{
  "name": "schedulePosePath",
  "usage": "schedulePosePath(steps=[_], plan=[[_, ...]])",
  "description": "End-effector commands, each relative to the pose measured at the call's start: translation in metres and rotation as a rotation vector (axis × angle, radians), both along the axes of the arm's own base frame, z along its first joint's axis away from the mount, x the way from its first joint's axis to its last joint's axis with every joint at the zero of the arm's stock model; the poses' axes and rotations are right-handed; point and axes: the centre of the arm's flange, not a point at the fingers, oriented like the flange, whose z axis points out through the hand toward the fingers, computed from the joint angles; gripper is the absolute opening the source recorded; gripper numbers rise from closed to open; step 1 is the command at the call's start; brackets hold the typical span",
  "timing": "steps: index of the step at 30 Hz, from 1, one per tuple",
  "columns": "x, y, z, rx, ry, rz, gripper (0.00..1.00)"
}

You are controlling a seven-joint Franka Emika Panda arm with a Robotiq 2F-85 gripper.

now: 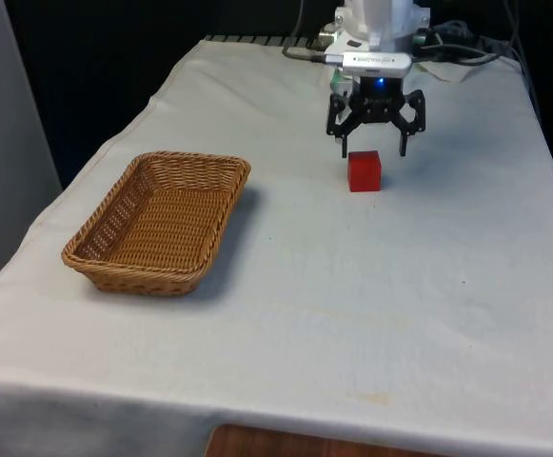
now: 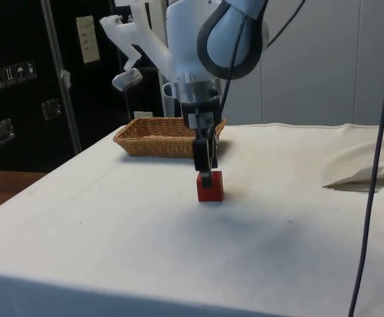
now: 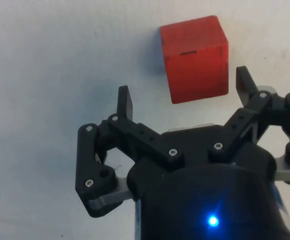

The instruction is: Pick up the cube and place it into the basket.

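Note:
A red cube [image 1: 364,171] rests on the white cloth, towards the front view's right of the table's middle. My gripper [image 1: 373,149] hangs open just above and slightly behind it, fingertips level with the cube's top. From the side, the cube [image 2: 209,186] sits right below the gripper [image 2: 206,170]. In the wrist view the cube [image 3: 194,58] lies ahead of the spread fingers [image 3: 124,101], not between them. A brown wicker basket [image 1: 95,238] stands empty at the front view's left.
The same basket [image 2: 139,140] appears behind the arm in the side view. Cables [image 1: 457,52] and a fold of cloth [image 2: 367,175] lie near the robot's base. Open cloth stretches between cube and basket.

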Motion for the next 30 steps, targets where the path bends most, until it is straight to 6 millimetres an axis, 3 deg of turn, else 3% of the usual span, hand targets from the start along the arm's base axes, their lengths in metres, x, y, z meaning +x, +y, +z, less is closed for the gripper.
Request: schedulePosePath(steps=[1,30], plan=[[0.001,0.001,-0.001,0.009,-0.007,0.0,1.0],[0.01,-0.001,-0.037,-0.018,-0.005,0.003,1.0]])
